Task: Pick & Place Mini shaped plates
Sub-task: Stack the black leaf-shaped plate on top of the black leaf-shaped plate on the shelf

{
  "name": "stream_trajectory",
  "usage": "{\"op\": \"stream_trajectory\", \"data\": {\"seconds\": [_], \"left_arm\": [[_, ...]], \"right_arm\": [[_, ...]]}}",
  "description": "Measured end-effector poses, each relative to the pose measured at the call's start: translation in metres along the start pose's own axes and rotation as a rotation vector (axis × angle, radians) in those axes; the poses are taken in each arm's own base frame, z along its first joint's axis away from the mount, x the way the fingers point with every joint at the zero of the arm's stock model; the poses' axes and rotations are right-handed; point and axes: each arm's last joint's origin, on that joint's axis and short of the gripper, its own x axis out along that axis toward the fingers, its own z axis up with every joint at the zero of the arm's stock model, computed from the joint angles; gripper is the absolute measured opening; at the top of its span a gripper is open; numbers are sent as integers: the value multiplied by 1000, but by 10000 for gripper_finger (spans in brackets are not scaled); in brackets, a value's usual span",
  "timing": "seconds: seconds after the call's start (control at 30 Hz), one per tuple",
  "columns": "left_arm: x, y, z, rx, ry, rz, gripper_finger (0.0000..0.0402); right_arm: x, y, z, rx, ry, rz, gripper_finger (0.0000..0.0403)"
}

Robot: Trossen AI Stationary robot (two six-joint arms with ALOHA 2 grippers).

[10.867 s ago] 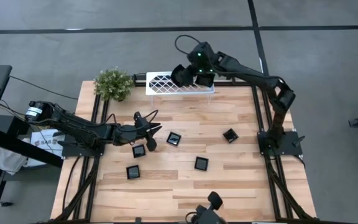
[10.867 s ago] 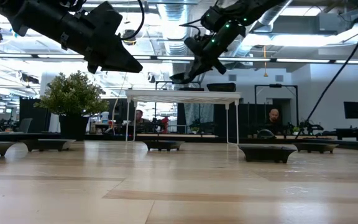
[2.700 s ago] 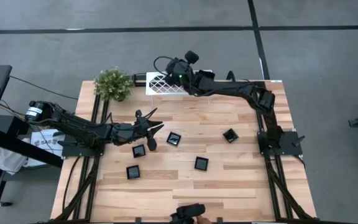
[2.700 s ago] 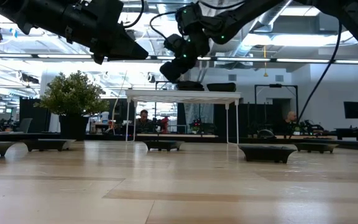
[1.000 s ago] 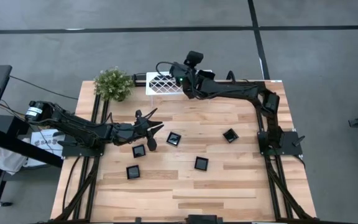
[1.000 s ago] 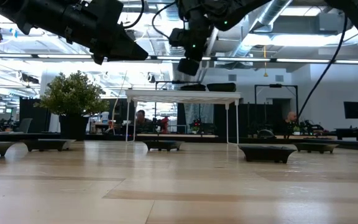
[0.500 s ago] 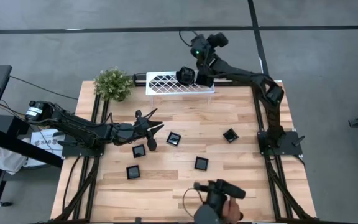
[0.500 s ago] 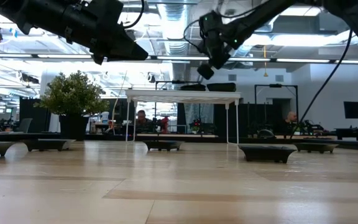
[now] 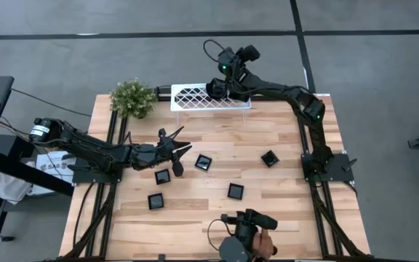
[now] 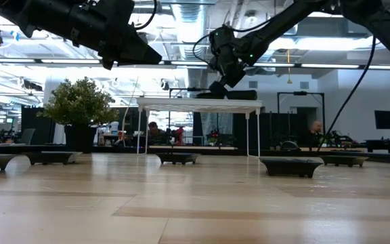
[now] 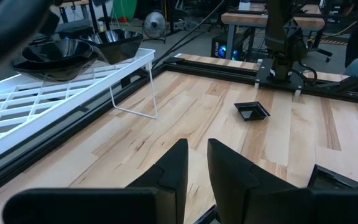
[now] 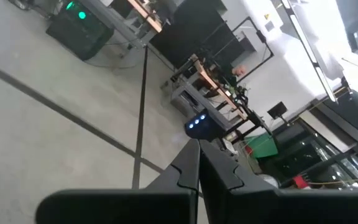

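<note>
High view shows the right gripper (image 9: 219,89) above the white rack (image 9: 195,97), fingers pressed together on nothing and tipped toward the room, so it should swing back and descend squarely on 1 plate. The left gripper (image 9: 178,151) hovers near the table's left side, open only a narrow slit and empty. 5 mini plates (image 9: 204,162) lie apart on the table; left wrist view shows at least 2 plates on the rack (image 11: 73,56).

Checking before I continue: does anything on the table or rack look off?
Nothing spilled or broken. The right hand is shut and empty over the white rack, its wrist camera aimed away from the table. A person's hand intrudes at the table's near edge.
</note>
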Motion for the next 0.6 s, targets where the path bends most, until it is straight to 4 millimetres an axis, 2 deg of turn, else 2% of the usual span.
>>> {"op": "stream_trajectory", "data": {"seconds": [0.17, 0.6], "left_arm": [[0, 0, 0, 0, 0, -7, 63], [0, 0, 0, 0, 0, -7, 63]], "right_arm": [[1, 3, -1, 6, -4, 8, 0], [-13, 15, 2, 120, -83, 196, 0]]}}
